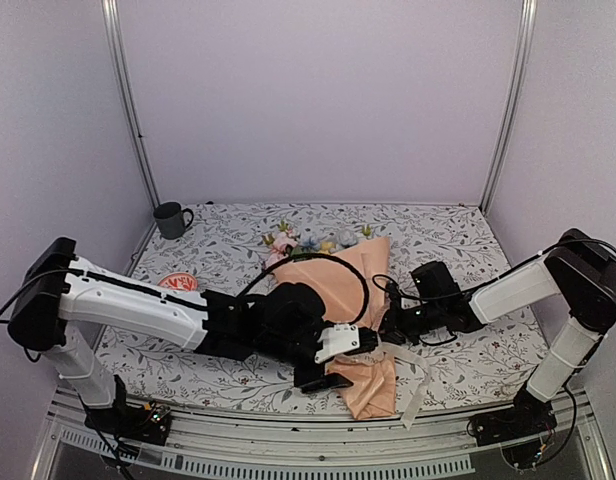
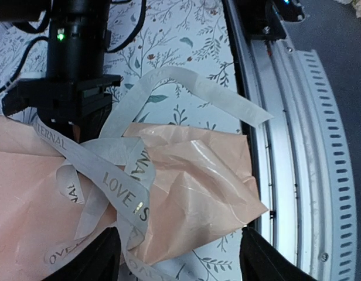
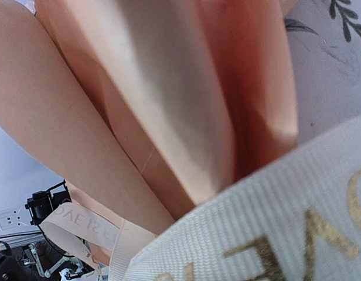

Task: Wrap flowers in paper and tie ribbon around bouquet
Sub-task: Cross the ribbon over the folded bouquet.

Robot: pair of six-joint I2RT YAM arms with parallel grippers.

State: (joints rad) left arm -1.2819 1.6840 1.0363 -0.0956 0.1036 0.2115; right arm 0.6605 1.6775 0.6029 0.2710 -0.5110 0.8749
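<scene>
While the gold-lettered ribbon (image 2: 125,196) lay in a loose crossing over the narrow end of the paper (image 2: 198,170), the left pincer (image 2: 179,253) hung directly above it beside the near rail (image 2: 298,146) of the desk (image 1: 458,250), fingers spread wide and gripping nothing. It seemed placed to pick up a free strand. One ribbon tail trailed off over the desk's near edge after curling up in an arch clear of the paper.

Just beyond, the right pincer (image 2: 72,120) was closed, apparently pinching a strand where it left the wrap, likely to keep tension so the crossing would not slacken. Its own camera showed only ribbon and paper folds pressed close, so the grip itself was hidden.

The bouquet (image 1: 328,275) lay on its side in the middle of the desk, stem end toward the arms where both could reach it, the paper cone widening away from them. Pink, yellow and pale flowers (image 1: 288,240) poked from its far mouth. The wrap looked done; the tie looked unfinished, with no firm knot visible.

Farther left sat a red-and-white dish (image 1: 178,282), just past the left arm (image 1: 138,300). A dark mug (image 1: 171,220) stood at the far-left corner. Both were well apart from the work.
</scene>
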